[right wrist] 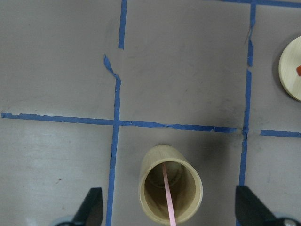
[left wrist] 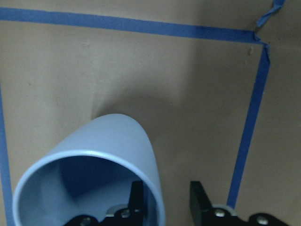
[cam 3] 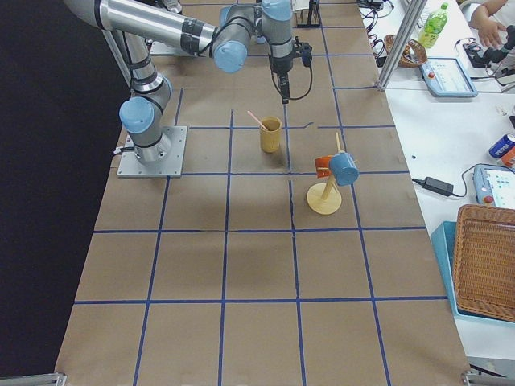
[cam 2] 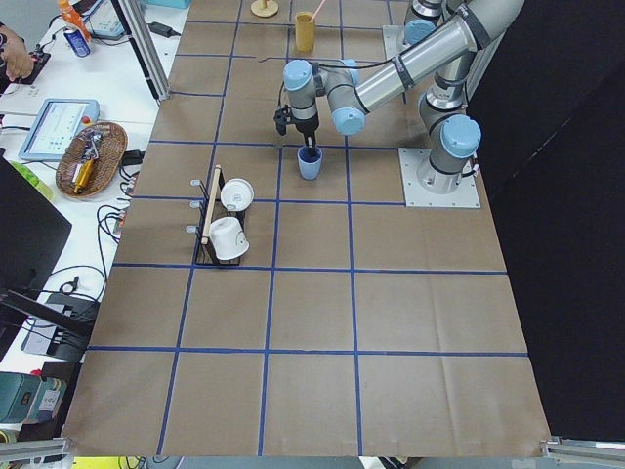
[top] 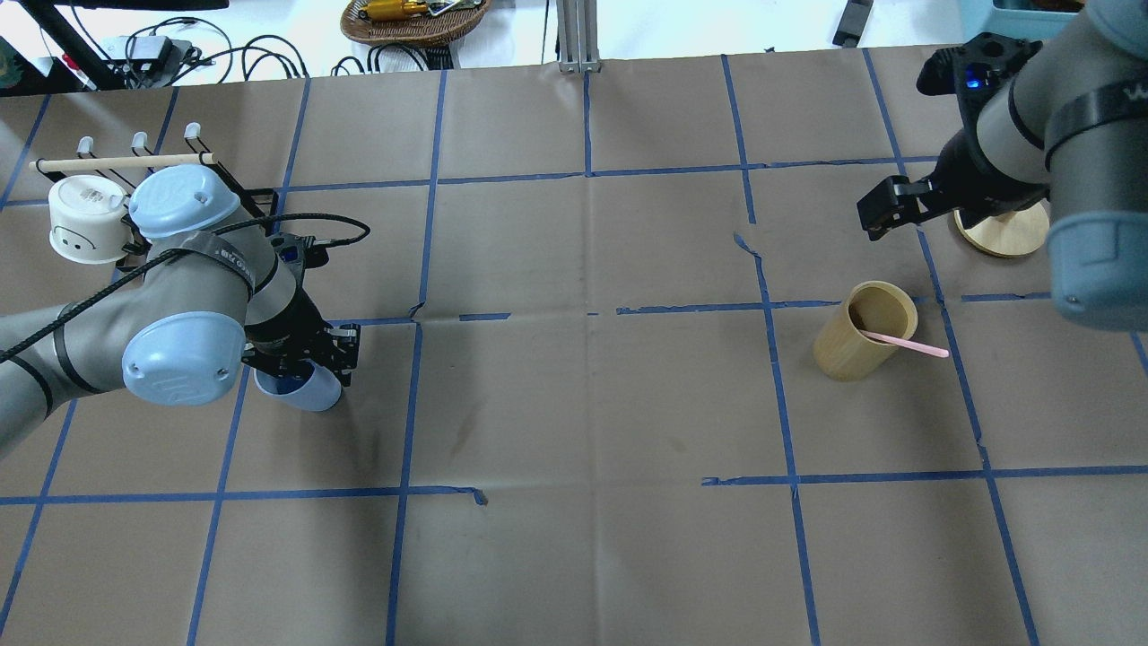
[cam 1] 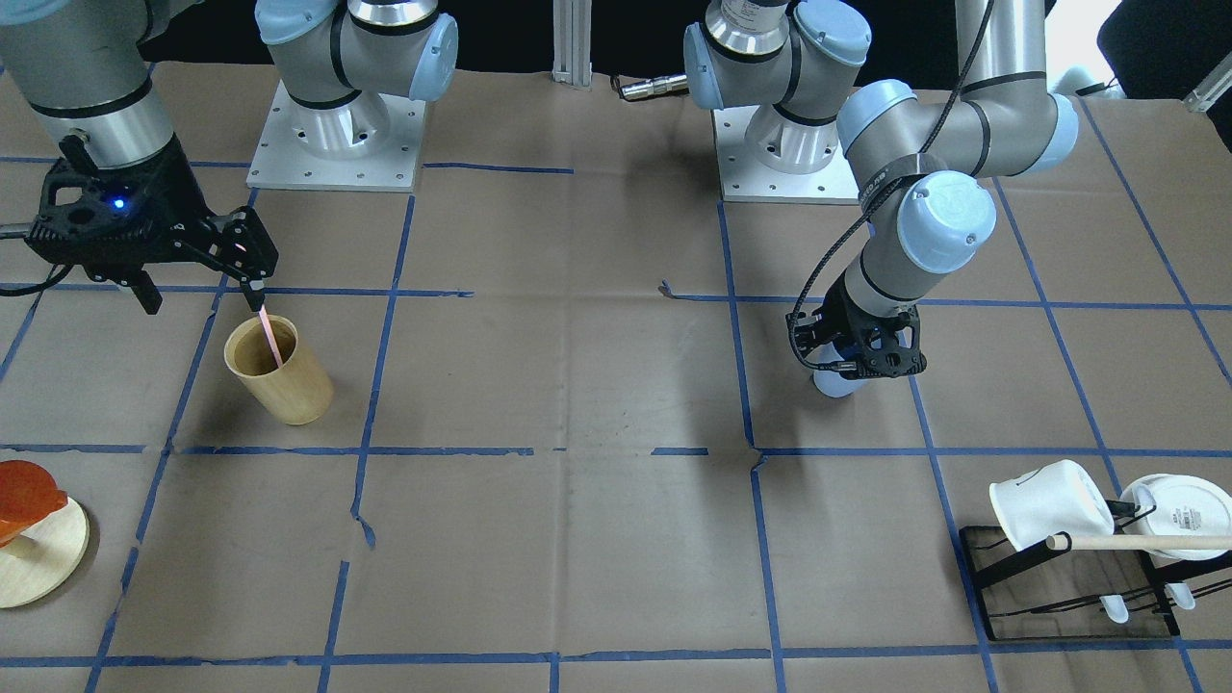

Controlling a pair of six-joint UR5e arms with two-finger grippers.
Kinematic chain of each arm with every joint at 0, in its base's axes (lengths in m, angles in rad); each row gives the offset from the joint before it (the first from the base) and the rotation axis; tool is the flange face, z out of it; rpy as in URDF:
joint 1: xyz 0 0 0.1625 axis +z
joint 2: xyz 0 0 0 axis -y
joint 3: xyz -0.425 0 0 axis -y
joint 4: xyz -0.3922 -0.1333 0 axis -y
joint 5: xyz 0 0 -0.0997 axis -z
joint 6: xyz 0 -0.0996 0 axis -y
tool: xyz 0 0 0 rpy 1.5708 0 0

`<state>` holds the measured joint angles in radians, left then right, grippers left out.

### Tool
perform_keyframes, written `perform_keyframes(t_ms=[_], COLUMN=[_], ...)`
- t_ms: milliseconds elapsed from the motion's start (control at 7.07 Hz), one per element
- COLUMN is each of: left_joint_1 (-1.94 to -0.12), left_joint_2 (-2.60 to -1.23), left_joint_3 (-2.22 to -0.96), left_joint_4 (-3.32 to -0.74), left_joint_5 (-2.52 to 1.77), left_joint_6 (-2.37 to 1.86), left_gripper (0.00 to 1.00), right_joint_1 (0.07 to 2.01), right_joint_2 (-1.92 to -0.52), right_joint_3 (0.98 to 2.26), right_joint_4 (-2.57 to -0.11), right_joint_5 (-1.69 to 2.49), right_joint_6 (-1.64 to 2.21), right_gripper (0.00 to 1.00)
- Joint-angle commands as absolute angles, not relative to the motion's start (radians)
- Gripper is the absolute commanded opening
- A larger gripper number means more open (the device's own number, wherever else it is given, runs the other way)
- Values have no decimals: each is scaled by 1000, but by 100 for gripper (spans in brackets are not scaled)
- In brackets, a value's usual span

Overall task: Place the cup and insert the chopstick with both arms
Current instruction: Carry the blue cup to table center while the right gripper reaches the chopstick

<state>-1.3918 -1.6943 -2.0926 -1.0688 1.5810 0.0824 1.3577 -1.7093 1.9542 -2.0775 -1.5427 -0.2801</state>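
Cup point(top: 309, 392) sits at 9 o'clock overhead, left gripper point(left wrist: 167, 188) astride its rim, jaws apart. Chopstick point(top: 901, 342) leans in wooden cup point(top: 847, 354) at 3 o'clock; right gripper point(right wrist: 168, 197), spread wide above, gotta pinch it next imo.

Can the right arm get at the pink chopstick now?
Probably yes: the right gripper hangs open above the wooden cup, and the chopstick sticks out past its rim, uncovered.

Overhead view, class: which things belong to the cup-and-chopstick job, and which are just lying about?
For the job: light-blue cup, pink chopstick, wooden cup holding it, left pincer, right pincer.
Lying about: white mug, mug rack, round wooden stand.
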Motion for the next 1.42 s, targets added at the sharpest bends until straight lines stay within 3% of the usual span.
perform_keyframes(t_ms=[0,283,708,991,1274], left_joint_1=[-1393,-1416,-1605,-1786,-1951], left_joint_2=[-1683,-1700,-1767,-1904,-2068], left_joint_3=[-2089,-2048,-1869,-1722,-1491], left_joint_4=[-1063,-1051,-1066,-1033,-1081], left_joint_5=[1582,1582,1574,1572,1591], left_joint_6=[84,66,-73,-280,-436], left_gripper=[0,0,0,0,0], right_joint_1=[1322,1319,1315,1315,1315], right_joint_2=[-1805,-1805,-1804,-1802,-1798], right_joint_3=[2052,2089,2176,2216,2221], right_joint_4=[-2144,-2146,-2221,-2264,-2263], right_joint_5=[-1540,-1539,-1511,-1486,-1491], right_joint_6=[-298,-296,-299,-319,-314], right_gripper=[99,98,98,98,97])
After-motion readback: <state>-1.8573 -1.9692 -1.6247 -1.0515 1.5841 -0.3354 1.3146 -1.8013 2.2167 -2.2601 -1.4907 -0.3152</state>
